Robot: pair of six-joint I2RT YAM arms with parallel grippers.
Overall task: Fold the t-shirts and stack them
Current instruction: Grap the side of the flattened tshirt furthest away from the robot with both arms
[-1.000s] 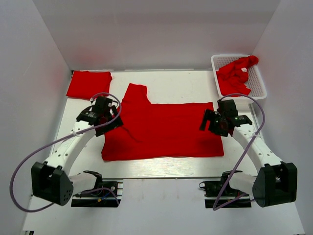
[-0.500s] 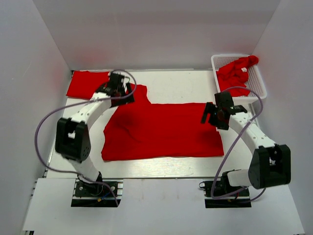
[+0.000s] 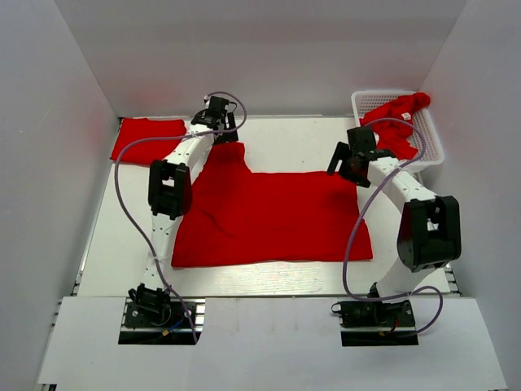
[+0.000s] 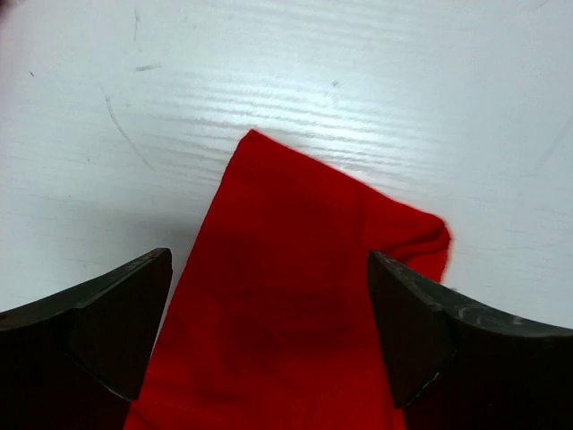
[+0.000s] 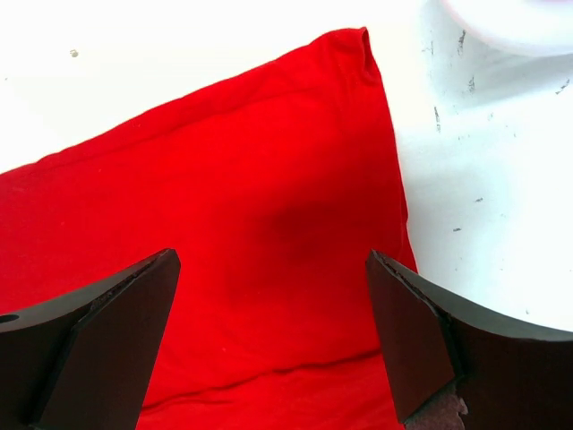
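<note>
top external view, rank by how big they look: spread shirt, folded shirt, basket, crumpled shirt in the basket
1. spread shirt
2. basket
3. folded shirt and crumpled shirt: too alike to rank

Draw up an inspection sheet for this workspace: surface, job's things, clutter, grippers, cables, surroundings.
Surface: white table, lightly scuffed.
Job's things: spread shirt lies flat in the middle. The folded shirt is at the far left corner. The crumpled shirt sits in the white basket at the far right.
Clutter: nothing seen.
Grippers: left gripper is open above the spread shirt's sleeve end. The right gripper is open above its far right corner. Neither holds anything.
Cables: left cable and right cable, both purple, hang in loose loops beside their arms.
Surroundings: plain white walls on three sides.
</note>
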